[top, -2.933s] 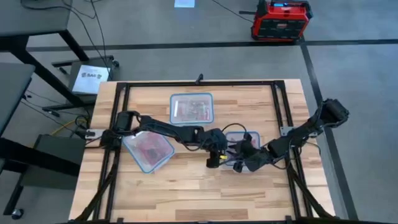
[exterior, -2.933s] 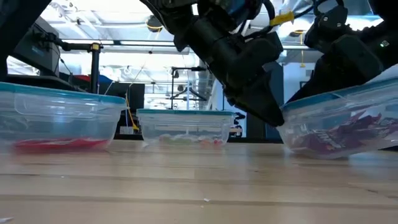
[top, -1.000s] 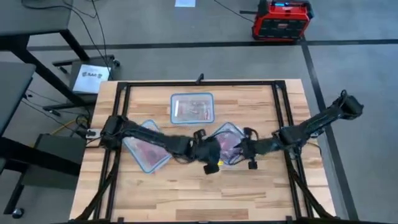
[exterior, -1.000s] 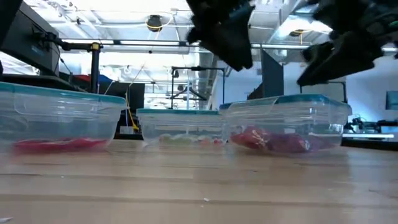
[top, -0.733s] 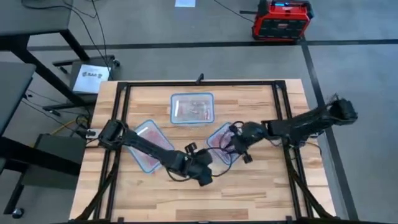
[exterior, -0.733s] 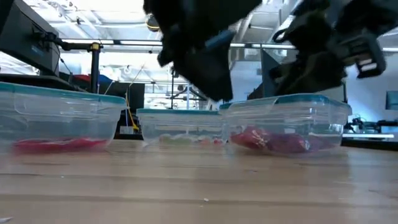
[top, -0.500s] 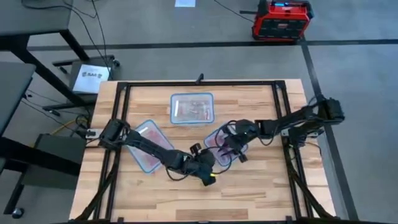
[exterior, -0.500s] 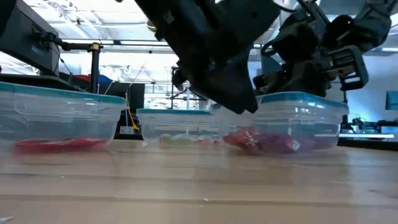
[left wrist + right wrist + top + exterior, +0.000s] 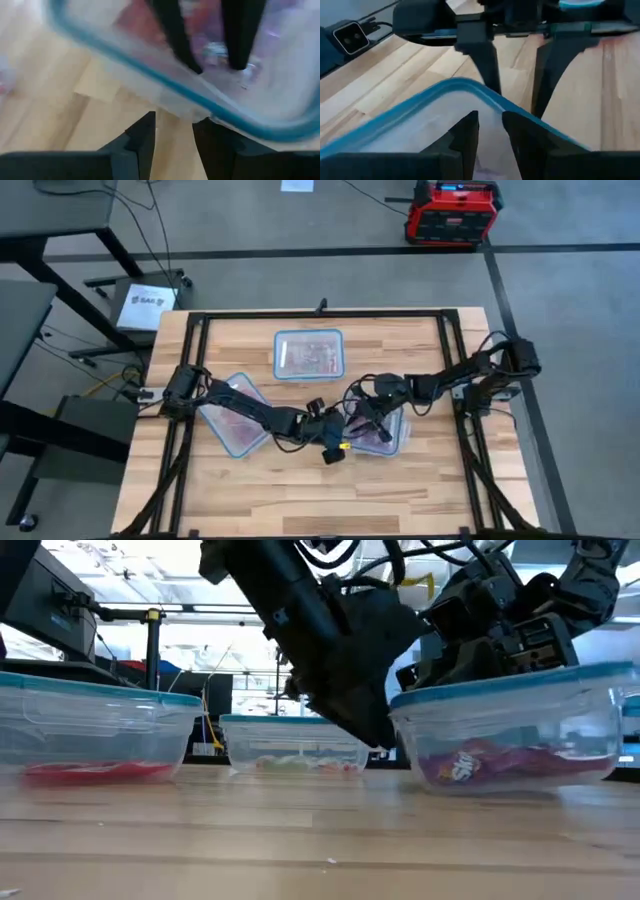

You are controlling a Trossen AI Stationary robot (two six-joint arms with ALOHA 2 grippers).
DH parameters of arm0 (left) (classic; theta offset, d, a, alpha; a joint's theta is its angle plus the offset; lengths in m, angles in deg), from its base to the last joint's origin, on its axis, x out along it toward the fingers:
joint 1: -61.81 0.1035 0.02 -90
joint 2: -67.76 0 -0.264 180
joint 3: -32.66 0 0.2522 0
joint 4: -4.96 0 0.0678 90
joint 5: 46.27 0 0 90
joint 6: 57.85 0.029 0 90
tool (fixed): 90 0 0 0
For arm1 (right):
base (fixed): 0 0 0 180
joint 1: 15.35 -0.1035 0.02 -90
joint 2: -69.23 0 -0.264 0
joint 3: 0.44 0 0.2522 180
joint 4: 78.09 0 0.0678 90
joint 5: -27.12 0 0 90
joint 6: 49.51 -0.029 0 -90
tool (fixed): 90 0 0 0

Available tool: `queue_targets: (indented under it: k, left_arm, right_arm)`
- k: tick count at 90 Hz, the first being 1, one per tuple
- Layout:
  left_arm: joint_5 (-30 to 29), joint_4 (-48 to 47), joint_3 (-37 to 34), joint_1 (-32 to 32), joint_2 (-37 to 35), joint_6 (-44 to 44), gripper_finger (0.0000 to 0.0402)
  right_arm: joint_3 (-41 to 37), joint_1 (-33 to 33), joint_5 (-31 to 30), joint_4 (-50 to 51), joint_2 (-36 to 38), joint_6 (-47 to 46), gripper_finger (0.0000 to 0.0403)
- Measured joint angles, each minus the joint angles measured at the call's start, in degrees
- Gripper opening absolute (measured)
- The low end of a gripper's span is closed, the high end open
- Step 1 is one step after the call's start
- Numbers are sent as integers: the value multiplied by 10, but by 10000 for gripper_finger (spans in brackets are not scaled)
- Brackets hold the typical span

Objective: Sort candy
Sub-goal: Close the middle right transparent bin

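Candy [image 9: 500,762] sat in the box [image 9: 378,427] on my desk [image 9: 420,490]; left gripper [image 9: 333,442] and right gripper [image 9: 362,412] met at its corner, fingers slightly apart.

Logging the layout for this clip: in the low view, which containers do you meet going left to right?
Left container holding red candy → middle, farther container → right container holding purple and red candy, with the grippers crowding its rim.
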Motion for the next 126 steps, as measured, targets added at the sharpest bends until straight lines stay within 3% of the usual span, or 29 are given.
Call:
queue_targets:
  k: [42,83,107,126]
  left_arm:
    - [3,4,-1,6,1,62,118]
    - [81,8,-1,26,1,143,118]
    - [93,1,0,27,-8,96,118]
    - [48,-206,60,21,-53,6,118]
  right_arm:
    - [-1,-2,-40,-20,-5,-18,101]
    - [-2,-2,-41,-24,-6,-13,101]
    - [-2,-2,-39,-13,8,-13,101]
    - [2,0,-76,73,113,-20,101]
